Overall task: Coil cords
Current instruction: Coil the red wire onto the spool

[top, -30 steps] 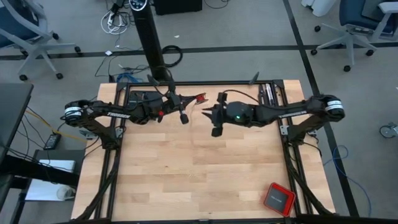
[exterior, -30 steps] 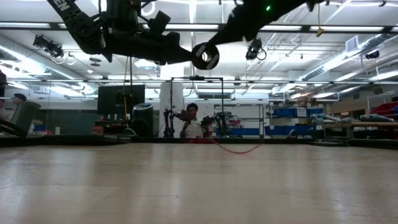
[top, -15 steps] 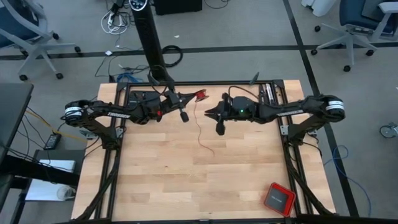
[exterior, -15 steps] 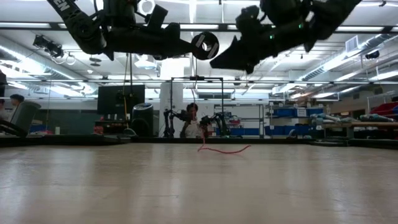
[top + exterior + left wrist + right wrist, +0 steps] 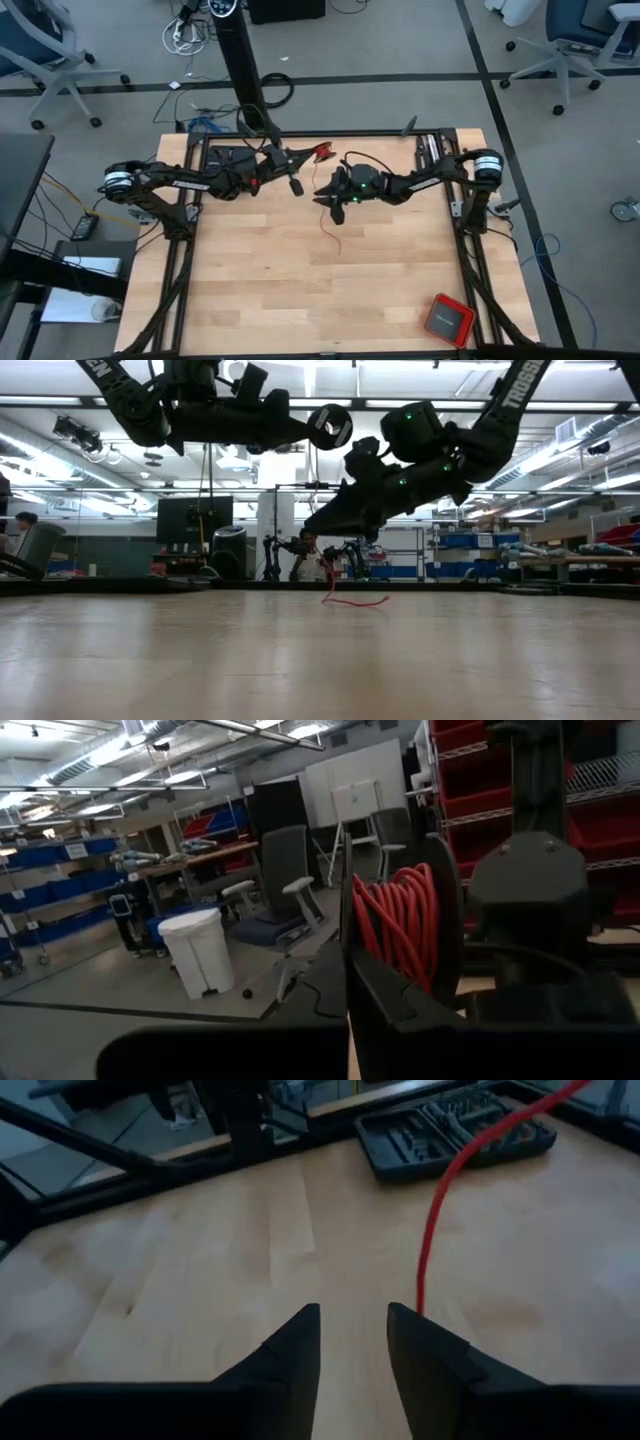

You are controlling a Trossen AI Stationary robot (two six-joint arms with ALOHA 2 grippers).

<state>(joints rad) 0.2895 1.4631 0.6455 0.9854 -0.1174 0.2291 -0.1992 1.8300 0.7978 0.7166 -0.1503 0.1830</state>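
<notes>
The right gripper (image 5: 352,1342) hangs above the far middle of the pale wooden table (image 5: 390,280), its two dark fingers (image 5: 290,1350) standing a little apart with nothing between them. Just beside one fingertip the very thin red cord (image 5: 440,1200) runs past, touching neither finger as far as I can see, and leads away over the boards toward a dark tray of small tools (image 5: 455,1135) lying ahead of the gripper near the table's edge. From overhead, the loose end of that cord (image 5: 331,225) trails down below the right gripper (image 5: 322,192) and lies slack on the wood. Just across from it the left gripper (image 5: 318,153) is held up off the table too, clamped tight on the thin rim of a dark spool of the same cord (image 5: 405,925), the red turns stacked side by side between the spool's two discs. The two grippers are near each other but apart, with the cord strung between them. Well away from both, at the table's near right corner, sits a red square box with a dark top (image 5: 447,319).
</notes>
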